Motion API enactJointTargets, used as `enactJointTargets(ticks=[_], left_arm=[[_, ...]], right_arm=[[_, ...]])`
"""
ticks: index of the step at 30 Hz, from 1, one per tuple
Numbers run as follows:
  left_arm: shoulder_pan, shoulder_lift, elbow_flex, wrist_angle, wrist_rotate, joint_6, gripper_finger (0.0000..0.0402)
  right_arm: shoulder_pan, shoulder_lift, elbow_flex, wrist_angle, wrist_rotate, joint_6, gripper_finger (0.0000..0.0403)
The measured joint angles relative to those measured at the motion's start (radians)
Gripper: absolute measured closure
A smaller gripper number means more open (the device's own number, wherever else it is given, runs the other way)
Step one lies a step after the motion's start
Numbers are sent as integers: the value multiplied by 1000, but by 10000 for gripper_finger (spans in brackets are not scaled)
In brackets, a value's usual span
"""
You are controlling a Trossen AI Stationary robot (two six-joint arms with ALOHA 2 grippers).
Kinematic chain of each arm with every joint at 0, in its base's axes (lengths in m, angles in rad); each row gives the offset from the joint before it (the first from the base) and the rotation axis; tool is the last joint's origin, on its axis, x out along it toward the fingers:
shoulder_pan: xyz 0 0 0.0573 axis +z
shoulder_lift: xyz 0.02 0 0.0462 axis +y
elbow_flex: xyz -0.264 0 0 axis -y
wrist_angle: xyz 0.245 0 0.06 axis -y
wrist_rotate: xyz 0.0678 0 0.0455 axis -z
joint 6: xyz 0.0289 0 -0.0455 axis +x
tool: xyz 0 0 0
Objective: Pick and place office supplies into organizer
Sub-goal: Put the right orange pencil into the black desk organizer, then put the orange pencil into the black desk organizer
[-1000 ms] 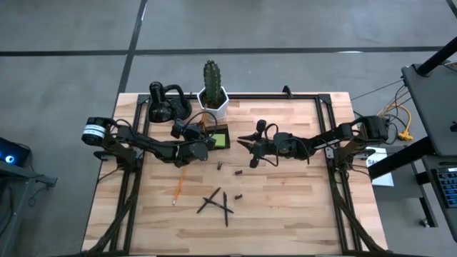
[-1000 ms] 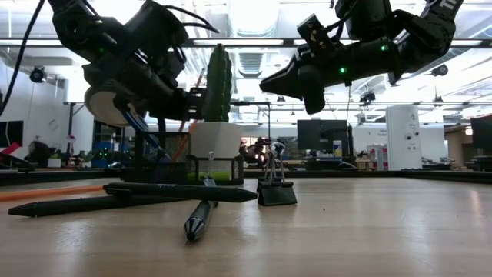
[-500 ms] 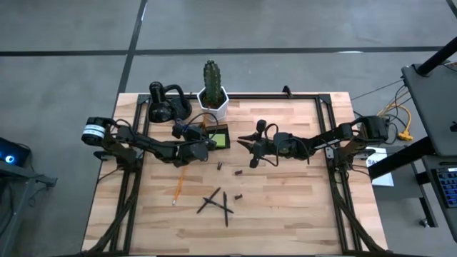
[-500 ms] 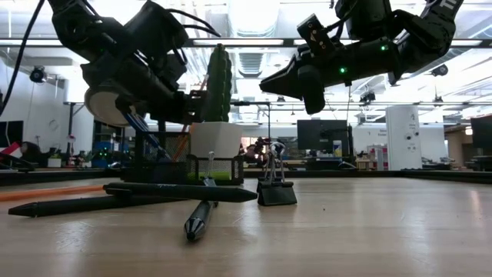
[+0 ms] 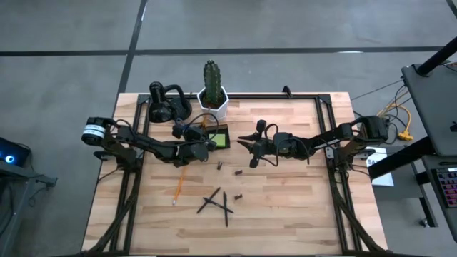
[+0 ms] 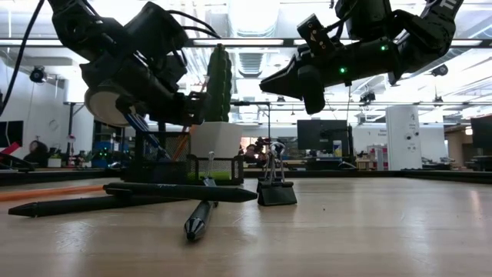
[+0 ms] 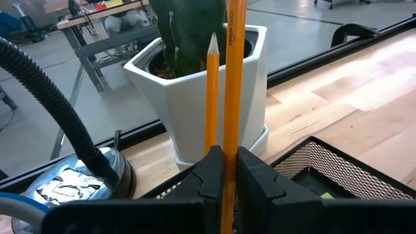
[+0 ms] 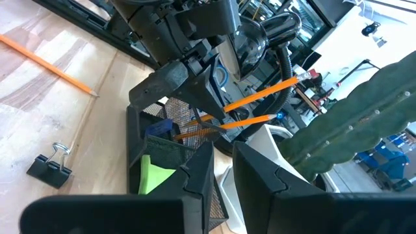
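The organizer (image 5: 218, 136) is a dark mesh box on the table beside the white cactus pot (image 5: 214, 101). It holds a lime-green pad (image 8: 153, 173) and blue-handled scissors (image 8: 160, 128). My left gripper (image 5: 206, 145) is at the organizer's left side, shut on an orange pencil (image 7: 234, 71). A second pencil (image 7: 212, 91) stands close beside it, tip up. My right gripper (image 5: 248, 150) hovers open and empty to the right of the organizer. Another orange pencil (image 5: 178, 187), crossed black pens (image 5: 216, 203) and small dark bits (image 5: 237, 172) lie on the table. My left gripper pinches the orange pencil's shaft (image 7: 229, 140) between its two fingers. It comes in roughly level from the table's left, with the fingers lying across the pencil. The pencil stands steeply upward above the fingers (image 8: 260, 95), over the organizer. The fingers hide its lower end.
A black looped gadget (image 5: 165, 106) sits at the far left, next to the cactus pot. A binder clip (image 6: 277, 189) stands near the pens (image 6: 181, 192). A black frame rail runs round the tabletop (image 5: 285, 214), and open wood lies on the near and right sides.
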Motion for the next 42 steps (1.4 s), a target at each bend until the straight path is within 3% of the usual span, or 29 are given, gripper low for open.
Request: enactJointTargets(ticks=[12, 24, 31, 34, 36, 42], left_arm=[[-1, 0, 0, 0, 14, -1, 328], [-25, -21, 6, 18, 16, 104, 324], [-69, -61, 48, 18, 90, 261, 323], [-88, -78, 67, 18, 173, 295, 323], [-98, -92, 76, 12, 282, 314, 323], [-101, -148, 95, -55, 821, 288, 323]], right_arm=[[0, 0, 0, 0, 0, 0, 355], [0, 0, 0, 0, 0, 0, 355], [0, 0, 0, 0, 0, 0, 355], [0, 0, 0, -2, 0, 0, 355], [0, 0, 0, -2, 0, 0, 355], [0, 0, 0, -3, 0, 0, 355]])
